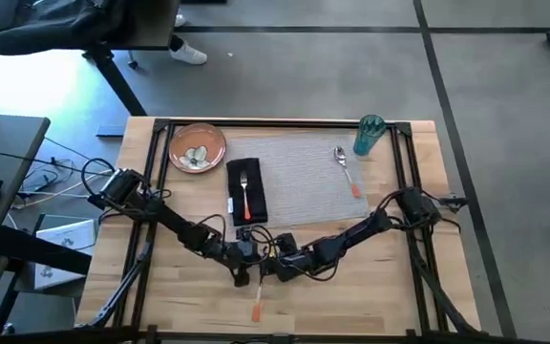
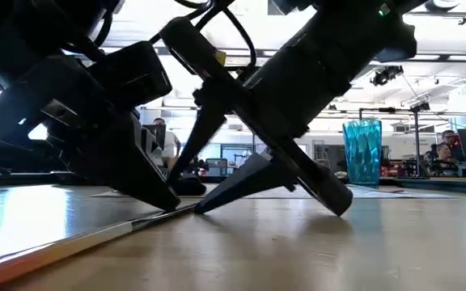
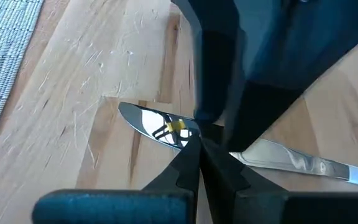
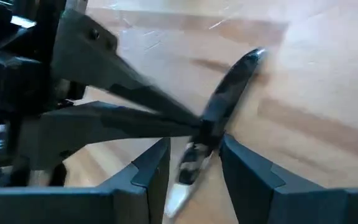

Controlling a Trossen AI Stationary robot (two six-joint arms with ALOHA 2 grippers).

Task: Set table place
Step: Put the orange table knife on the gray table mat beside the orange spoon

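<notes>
Both hands are down on the knife (image 1: 257,287), which lies flat on the bench (image 1: 351,296) on the near side of the placemat (image 1: 304,177), clear of it; orange handle end points away from the mat.

Left hand (image 3: 199,144): fingers pinched together on the knife blade, tips touching the metal near its rounded end. Blade is flat on the wood in the left wrist view.

Right hand (image 4: 194,163): fingers spread narrowly either side of the blade, not visibly touching it. I see the left hand's closed fingertips meeting the knife right in front of mine in the right wrist view.

Low view: both finger sets slant down to the bench surface and meet at one spot.

On the near-left part of the placemat: black napkin (image 1: 246,191), fork (image 1: 245,194) lying on it, orange handle toward the near side.

On the right part of the placemat: spoon (image 1: 347,170), bowl end far, handle near.

At the placemat's far right corner: teal cup (image 1: 370,135), upright.

Off the placemat's far left corner: orange-brown plate (image 1: 197,147) on bare wood, something pale on it that I can't make out.
</notes>
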